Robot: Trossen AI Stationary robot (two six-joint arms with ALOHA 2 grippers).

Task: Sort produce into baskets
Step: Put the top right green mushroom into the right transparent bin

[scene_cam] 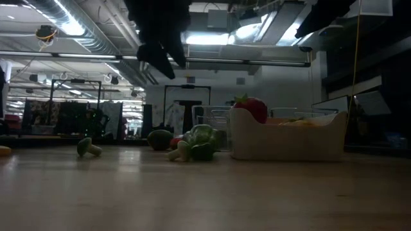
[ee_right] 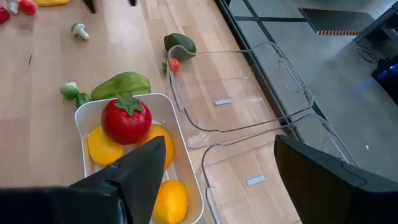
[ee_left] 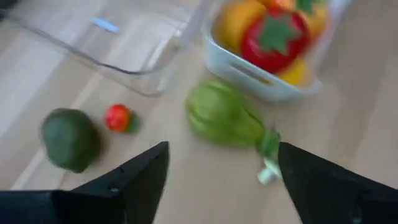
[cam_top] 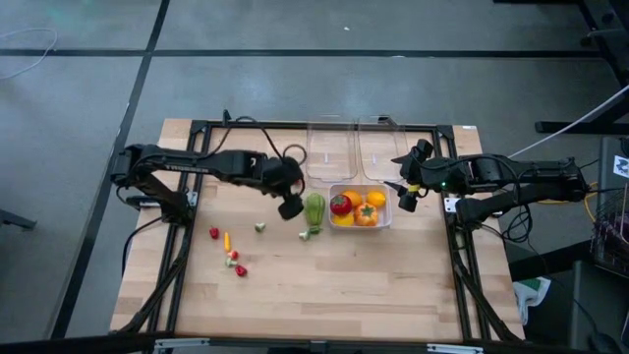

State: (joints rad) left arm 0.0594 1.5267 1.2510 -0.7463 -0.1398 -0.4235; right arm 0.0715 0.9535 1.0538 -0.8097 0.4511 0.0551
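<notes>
My left gripper (cam_top: 291,206) (ee_left: 221,180) is open and empty. It hangs above the table just left of a long green ribbed vegetable (cam_top: 314,208) (ee_left: 222,116), which lies on its side on the wood. My right gripper (cam_top: 405,196) (ee_right: 217,180) is open and empty, at the right end of the whitish tub (cam_top: 385,220) (ee_right: 84,112). That tub holds a red tomato (ee_right: 126,120) and yellow and orange pieces (ee_right: 169,200). Two clear tubs (cam_top: 329,154) (cam_top: 381,152) stand behind it. Both clear tubs look empty in the right wrist view (ee_right: 236,93).
A dark green rounded piece (ee_left: 69,138) and a small red piece (ee_left: 118,117) lie near the left clear tub. Small red, yellow and green bits (cam_top: 232,252) are scattered on the table's left half. A small green piece (cam_top: 260,227) lies left of the ribbed vegetable.
</notes>
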